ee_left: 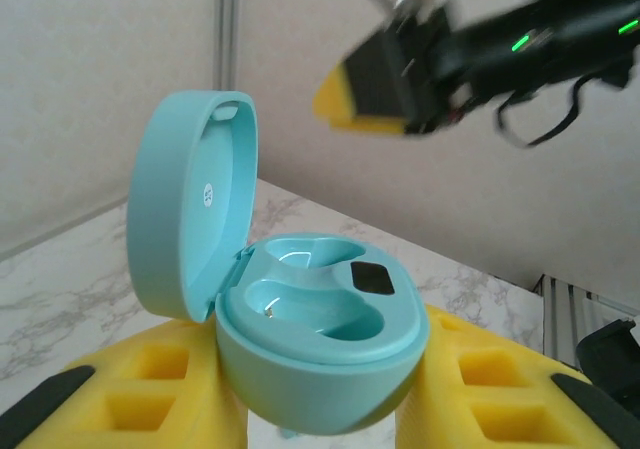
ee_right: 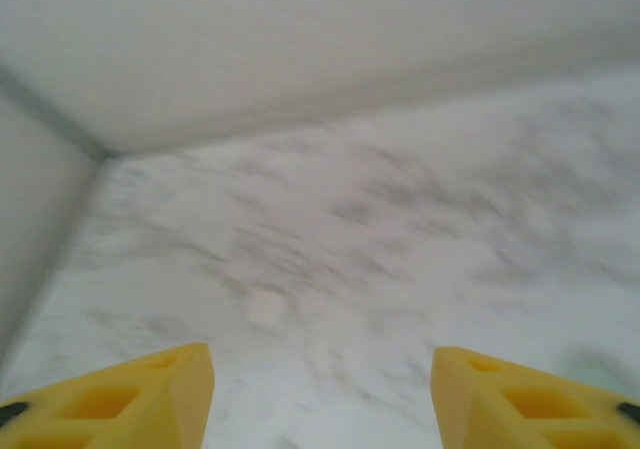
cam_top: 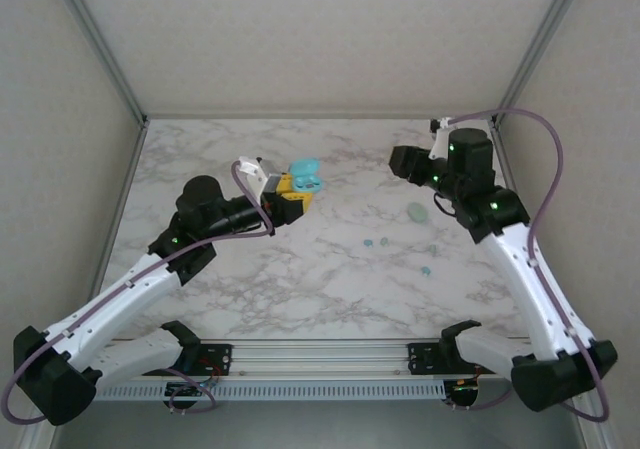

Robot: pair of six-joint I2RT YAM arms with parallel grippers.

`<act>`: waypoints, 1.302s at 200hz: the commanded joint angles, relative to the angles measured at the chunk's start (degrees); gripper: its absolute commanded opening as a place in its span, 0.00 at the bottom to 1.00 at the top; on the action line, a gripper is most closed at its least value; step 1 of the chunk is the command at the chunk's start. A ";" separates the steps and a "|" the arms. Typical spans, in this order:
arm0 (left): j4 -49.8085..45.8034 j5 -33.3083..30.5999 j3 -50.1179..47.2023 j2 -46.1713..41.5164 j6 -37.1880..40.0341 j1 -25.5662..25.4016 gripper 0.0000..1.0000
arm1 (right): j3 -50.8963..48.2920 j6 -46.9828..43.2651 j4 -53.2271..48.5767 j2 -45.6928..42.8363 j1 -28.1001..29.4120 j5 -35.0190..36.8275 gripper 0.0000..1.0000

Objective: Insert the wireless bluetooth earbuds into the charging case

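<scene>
Left gripper clamps small rounded turquoise plastic charging case, lid hinged open. Right gripper spread wide, holding nothing. Tiny teal plastic earbuds on marble table.

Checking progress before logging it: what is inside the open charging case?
The charging case, held in the left fingers, shows two empty moulded wells and a small dark rectangle. Its near rim hides the near side of the front well.
</scene>
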 commanded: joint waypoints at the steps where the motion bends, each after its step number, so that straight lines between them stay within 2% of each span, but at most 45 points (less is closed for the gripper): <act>1: 2.91 -1.08 -1.18 -1.81 -0.69 -0.46 0.26 | -5.11 4.56 -11.07 5.52 -2.51 -1.84 0.54; 8: 3.02 -0.97 -1.31 -1.79 -0.72 -0.43 0.26 | -6.37 4.83 -11.53 6.96 -3.04 -2.69 0.51; 42: 2.31 -0.84 -1.23 -1.78 -0.33 -0.37 0.26 | -10.79 6.20 -13.54 9.83 -3.81 -2.02 0.50; 57: 2.41 -0.40 -1.23 -1.68 -0.24 -0.41 0.26 | -13.32 8.08 -14.96 8.92 -3.87 0.60 0.46; 89: 2.38 0.61 -0.88 -0.67 -0.19 -0.43 0.26 | -21.34 14.11 -15.84 3.66 -4.99 5.19 0.48; 120: 3.25 1.95 -0.72 0.24 -0.41 -0.45 0.26 | -29.41 16.17 -11.54 -1.56 -9.95 1.27 0.47; 134: 2.77 2.66 -0.23 0.63 -0.28 -0.40 0.26 | -31.89 15.40 -9.37 -2.81 -13.30 -3.59 0.47; 159: 2.50 3.13 0.27 1.00 -0.28 -0.41 0.26 | -32.88 13.00 -8.49 -2.03 -16.54 -6.64 0.46; 189: 2.67 3.40 0.62 1.44 -0.55 -0.40 0.26 | -32.39 8.97 -8.70 1.84 -16.70 -8.78 0.47; 226: 2.42 3.75 1.14 1.91 -0.55 -0.40 0.26 | -31.92 6.81 -8.78 3.52 -16.72 -3.43 0.49; 260: 2.19 3.70 1.29 2.05 -0.50 -0.43 0.26 | -31.88 4.99 -5.84 6.25 -16.71 -6.40 0.49</act>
